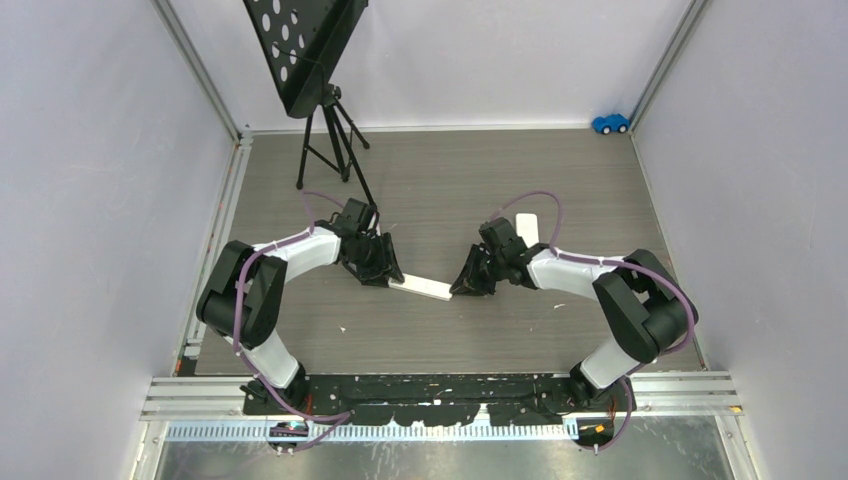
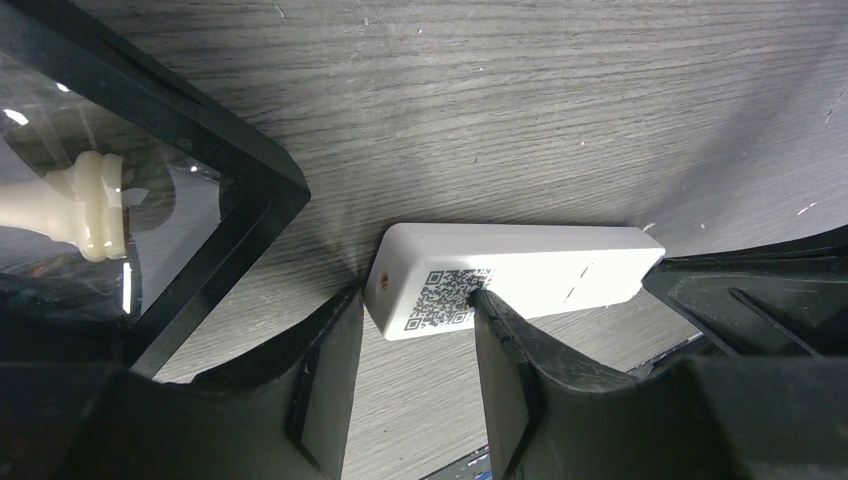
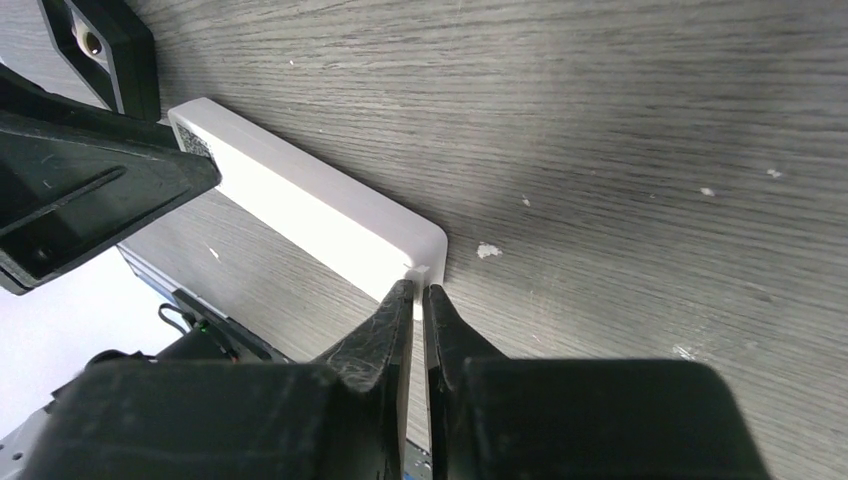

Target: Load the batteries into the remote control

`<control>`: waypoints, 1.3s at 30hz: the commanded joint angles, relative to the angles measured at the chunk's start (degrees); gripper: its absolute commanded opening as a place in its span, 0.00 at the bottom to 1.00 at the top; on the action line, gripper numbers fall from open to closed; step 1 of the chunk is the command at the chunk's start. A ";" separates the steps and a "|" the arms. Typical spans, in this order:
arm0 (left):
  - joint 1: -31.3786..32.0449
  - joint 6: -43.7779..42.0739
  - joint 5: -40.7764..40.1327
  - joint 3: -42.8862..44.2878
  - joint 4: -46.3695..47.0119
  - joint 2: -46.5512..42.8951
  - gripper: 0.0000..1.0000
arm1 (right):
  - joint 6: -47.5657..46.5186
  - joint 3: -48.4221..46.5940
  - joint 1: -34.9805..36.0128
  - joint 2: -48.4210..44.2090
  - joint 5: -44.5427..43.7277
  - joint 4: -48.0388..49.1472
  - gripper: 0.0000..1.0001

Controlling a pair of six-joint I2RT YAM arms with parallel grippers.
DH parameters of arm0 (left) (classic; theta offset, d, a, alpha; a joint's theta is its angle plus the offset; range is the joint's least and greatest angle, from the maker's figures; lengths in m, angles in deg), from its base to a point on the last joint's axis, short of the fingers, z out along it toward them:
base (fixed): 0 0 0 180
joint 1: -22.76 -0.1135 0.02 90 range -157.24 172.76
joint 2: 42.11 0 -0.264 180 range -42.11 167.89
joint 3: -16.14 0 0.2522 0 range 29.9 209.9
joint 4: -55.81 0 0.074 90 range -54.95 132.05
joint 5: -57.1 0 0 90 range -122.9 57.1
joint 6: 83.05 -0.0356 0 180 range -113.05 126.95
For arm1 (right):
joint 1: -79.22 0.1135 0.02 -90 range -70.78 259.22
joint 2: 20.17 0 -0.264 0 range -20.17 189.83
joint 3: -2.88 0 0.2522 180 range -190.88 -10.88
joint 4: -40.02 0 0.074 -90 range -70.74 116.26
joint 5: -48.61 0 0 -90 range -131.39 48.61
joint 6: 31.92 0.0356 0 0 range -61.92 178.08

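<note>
remote | on table | between left fingers and right fingers

The top view is lit brightly and evenly from above; only soft shadows are cast beneath the arms on the counter. In the left wrist view, glare streaks are seen on the clear panel, and a broad shadow is thrown across the counter beyond the brightly rendered white remote control. The black fingers nearest the right wrist lens are softened by blur.
</note>
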 commanded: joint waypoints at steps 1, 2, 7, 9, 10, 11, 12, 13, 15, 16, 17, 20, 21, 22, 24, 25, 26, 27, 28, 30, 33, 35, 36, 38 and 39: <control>0.23 -0.89 -0.84 -1.57 0.29 2.11 0.46 | 1.28 -1.44 0.62 1.52 -0.58 0.69 0.11; 0.23 -0.81 -0.57 -1.64 0.45 2.24 0.44 | 1.73 -1.49 0.73 1.83 -0.51 0.80 0.09; 0.23 -0.28 1.09 -2.47 1.54 3.35 0.32 | 4.10 -1.95 1.73 3.70 -0.23 2.15 0.05; 0.23 -0.05 2.24 -3.06 2.34 3.86 0.28 | 4.74 -2.50 2.27 4.76 -0.13 2.78 0.04; 0.23 0.07 2.73 -3.49 2.93 3.99 0.27 | 5.09 -2.84 2.64 5.49 -0.11 2.99 0.04; 0.23 0.27 3.17 -3.77 3.36 4.12 0.26 | 5.33 -3.32 3.03 5.96 -0.11 3.14 0.04; 0.23 0.33 3.59 -4.12 3.88 4.34 0.25 | 5.58 -3.88 3.39 6.63 -0.12 3.32 0.04; 0.25 0.48 4.22 -4.39 4.30 4.50 0.24 | 5.85 -4.42 3.74 7.19 -0.24 3.34 0.04; 0.32 0.61 4.88 -4.84 4.84 4.99 0.24 | 6.17 -5.62 4.28 8.16 -0.46 3.39 0.03; 0.40 0.62 5.07 -5.04 5.19 5.22 0.23 | 6.30 -6.40 4.50 8.52 -0.54 3.35 0.04; 0.47 0.62 5.20 -5.21 5.41 5.32 0.23 | 6.44 -7.05 4.66 8.82 -0.55 3.46 0.04; 0.49 0.70 5.20 -5.32 5.55 5.33 0.23 | 6.87 -8.76 5.22 9.92 0.08 3.79 0.03; 0.49 0.78 4.92 -5.09 5.29 5.12 0.23 | 6.87 -9.22 5.40 10.11 0.22 3.67 0.04; 0.49 0.86 4.47 -4.64 4.76 4.85 0.24 | 6.77 -9.30 5.42 10.08 0.11 3.48 0.04; 0.43 0.64 2.80 -2.90 2.79 3.86 0.26 | 5.97 -9.31 5.42 9.03 -0.89 2.48 0.07; 0.41 0.43 1.86 -2.04 1.73 3.24 0.29 | 5.11 -9.31 5.42 8.04 -2.09 0.98 0.09; 0.29 0.30 0.94 -1.11 0.75 2.54 0.32 | 4.12 -9.31 5.42 6.85 -3.26 -0.69 0.12; 0.19 0.15 -0.13 -0.29 -0.04 1.91 0.36 | 3.15 -9.31 5.42 4.85 -4.61 -2.96 0.15; 0.08 -0.01 -0.73 0.62 -0.92 1.17 0.40 | 2.01 -9.31 5.41 3.29 -5.90 -4.53 0.18; -0.22 -0.53 -1.74 2.43 -2.65 -0.09 0.48 | -1.10 -9.35 5.40 0.35 -7.15 -7.09 0.17; -0.59 -1.07 -3.00 4.70 -5.39 -1.91 0.59 | -6.67 -9.74 5.41 -3.69 -7.91 -10.09 0.25; -0.77 -1.05 -4.12 5.65 -6.42 -3.88 0.67 | -11.33 -9.75 5.46 -6.19 -7.71 -10.16 0.37; -0.82 -0.93 -4.88 5.91 -6.98 -4.89 0.71 | -13.32 -9.99 5.50 -6.81 -7.45 -10.21 0.43; -0.89 -0.63 -7.15 6.26 -8.36 -6.99 0.81 | -17.82 -11.55 5.79 -6.89 -7.24 -11.09 0.70; -0.91 -0.54 -8.21 6.26 -9.44 -8.07 0.85 | -20.22 -12.64 6.25 -6.25 -7.77 -11.90 0.75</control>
